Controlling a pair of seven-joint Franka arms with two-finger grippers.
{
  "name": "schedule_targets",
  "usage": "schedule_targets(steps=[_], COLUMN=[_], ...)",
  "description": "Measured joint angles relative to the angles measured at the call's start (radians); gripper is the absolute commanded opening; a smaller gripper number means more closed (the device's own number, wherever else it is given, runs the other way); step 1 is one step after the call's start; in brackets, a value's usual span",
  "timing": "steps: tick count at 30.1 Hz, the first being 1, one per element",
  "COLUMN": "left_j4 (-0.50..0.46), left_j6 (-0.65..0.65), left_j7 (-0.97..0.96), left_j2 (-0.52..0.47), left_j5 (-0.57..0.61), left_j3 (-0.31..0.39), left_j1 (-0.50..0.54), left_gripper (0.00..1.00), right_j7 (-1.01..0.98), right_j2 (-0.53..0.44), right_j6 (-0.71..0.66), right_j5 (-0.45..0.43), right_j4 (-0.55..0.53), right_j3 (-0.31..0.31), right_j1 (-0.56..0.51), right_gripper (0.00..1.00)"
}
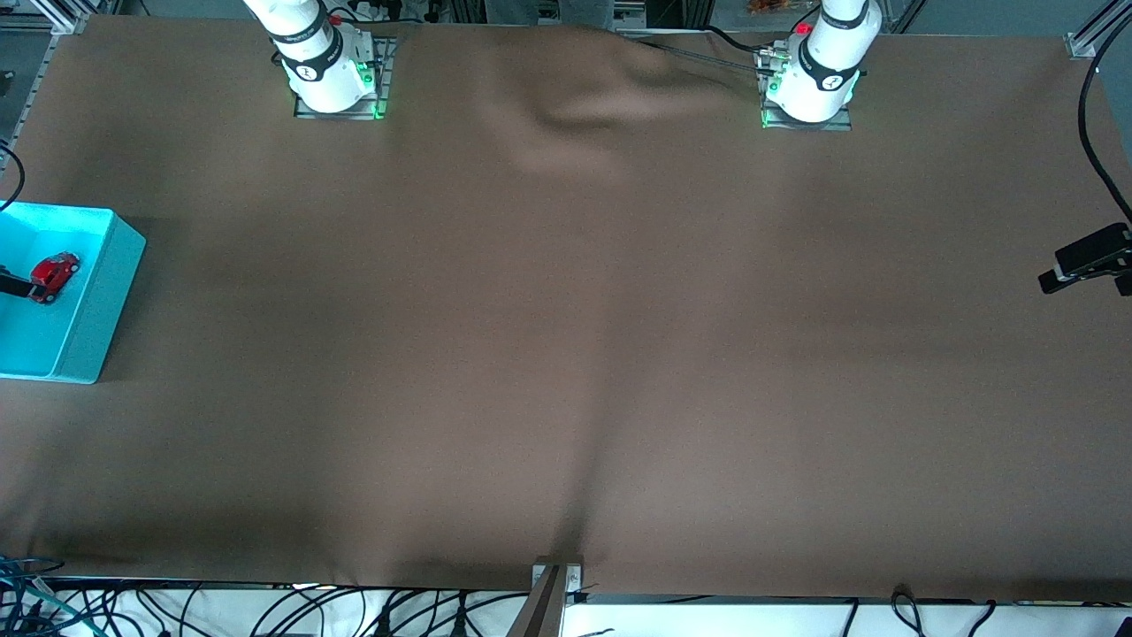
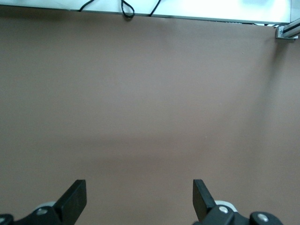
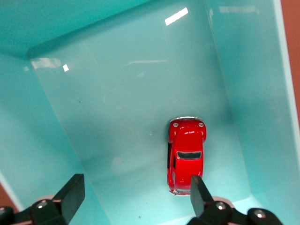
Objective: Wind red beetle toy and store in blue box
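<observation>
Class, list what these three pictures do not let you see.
- Front view: part of the blue box is cut off by the frame edge.
- Front view: the right gripper shows only a dark tip beside the red beetle toy.
- Right wrist view: a fingertip covers one corner of the toy.
- Left gripper: only bare cloth below it.

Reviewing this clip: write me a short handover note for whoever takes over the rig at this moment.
Right gripper: jaws open, over the blue box, holding nothing.
Left gripper: jaws open and empty, waiting over bare brown tabletop toward the left arm's end.
Red beetle toy: on the floor of the blue box, upright on its wheels, beside one wall, with one of the right gripper's fingers just above it.
Blue box: at the right arm's end of the table.
Done: toy is stored in the box. Whether it was wound cannot be told.
Left: lift the right gripper out of the box.
</observation>
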Motion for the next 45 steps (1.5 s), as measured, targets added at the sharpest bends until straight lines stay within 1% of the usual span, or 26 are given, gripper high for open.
schedule_targets(steps=[7, 12, 14, 16, 21, 23, 24, 28, 32, 38, 42, 45], left_j4=[0.000, 0.001, 0.002, 0.005, 0.011, 0.019, 0.024, 0.052, 0.084, 0.118, 0.124, 0.151], left_j6=[0.000, -0.020, -0.042, -0.054, -0.068, -0.070, -0.074, -0.107, -0.145, -0.193, -0.205, -0.224], left_j7=[0.000, 0.000, 0.001, 0.001, 0.000, -0.001, -0.001, -0.024, -0.056, -0.057, -0.058, -0.058], left_j2=[0.007, 0.006, 0.004, 0.002, 0.010, 0.020, 0.024, 0.039, 0.044, 0.044, 0.049, 0.070], left_j5=[0.056, 0.099, 0.114, 0.137, 0.262, 0.309, 0.321, 0.336, 0.309, 0.269, 0.267, 0.267], left_j3=[-0.011, -0.014, -0.028, -0.062, -0.259, -0.302, -0.311, -0.304, -0.269, -0.220, -0.219, -0.219], left_j1=[-0.061, -0.074, -0.068, -0.048, 0.072, 0.084, 0.081, 0.051, 0.032, 0.033, 0.031, 0.026], left_gripper=[1.00, 1.00, 1.00, 1.00, 1.00, 1.00, 1.00, 1.00, 1.00, 1.00, 1.00, 1.00], right_j7=[0.000, 0.000, 0.000, 0.000, 0.001, 0.001, 0.001, 0.006, 0.011, 0.011, 0.011, 0.011], right_j2=[-0.057, -0.100, -0.122, -0.140, -0.202, -0.230, -0.243, -0.299, -0.350, -0.416, -0.440, -0.459], right_j6=[-0.061, -0.108, -0.135, -0.159, -0.251, -0.292, -0.310, -0.387, -0.439, -0.484, -0.505, -0.525], right_j5=[-0.030, -0.037, -0.042, -0.046, -0.052, -0.052, -0.052, -0.052, -0.052, -0.052, -0.052, -0.052], right_j4=[0.002, 0.003, 0.004, 0.005, 0.007, 0.009, 0.010, 0.011, 0.011, 0.010, 0.010, 0.009], right_j3=[0.012, 0.029, 0.036, 0.039, 0.044, 0.045, 0.045, 0.047, 0.049, 0.050, 0.050, 0.051], right_j1=[0.010, 0.017, 0.021, 0.026, 0.053, 0.067, 0.074, 0.107, 0.133, 0.172, 0.190, 0.205], right_gripper=[1.00, 1.00, 1.00, 1.00, 1.00, 1.00, 1.00, 1.00, 1.00, 1.00, 1.00, 1.00])
